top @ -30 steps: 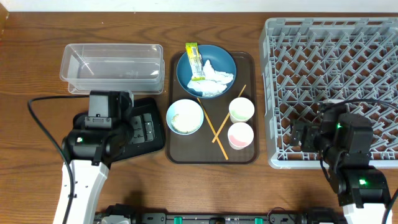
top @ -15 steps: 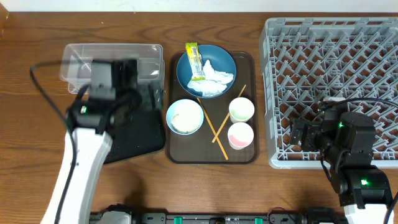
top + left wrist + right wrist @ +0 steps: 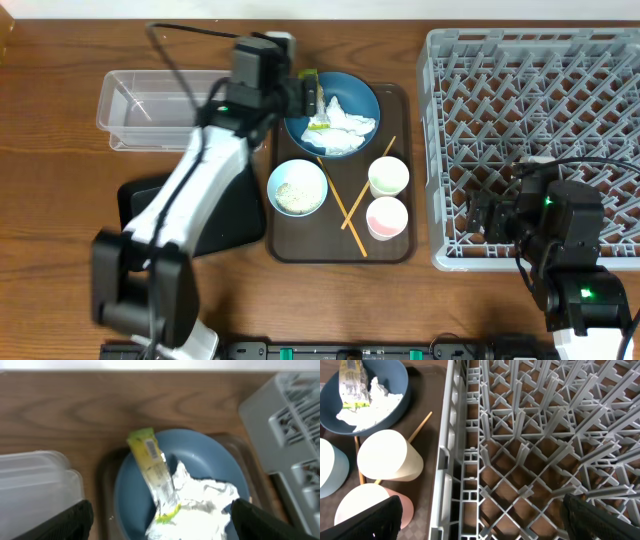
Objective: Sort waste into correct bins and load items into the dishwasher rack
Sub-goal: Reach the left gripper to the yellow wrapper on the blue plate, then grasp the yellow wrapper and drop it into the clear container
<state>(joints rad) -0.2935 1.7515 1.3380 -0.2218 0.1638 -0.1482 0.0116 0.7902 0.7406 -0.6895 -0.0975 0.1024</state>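
Left arm (image 3: 200,175) now up over the dark-blue dish (image 3: 360,97).

Bench top (image 3: 50,285): wood w/ visible grain, low sheen. Tub (image 3: 140,105) nr far-left corner: clear plastic, smooth, shiny. Rack (image 3: 530,90) at right edge: grey plastic, matt. Dish (image 3: 200,455): smooth, semi-gloss. Tissue (image 3: 200,505): white paper, crumpled, matt. Wrapper (image 3: 152,467): glossy film. Chopsticks (image 3: 345,205): bare wood. Serving tray (image 3: 310,240): dk-brown, matt. Black tray (image 3: 235,215): matt.
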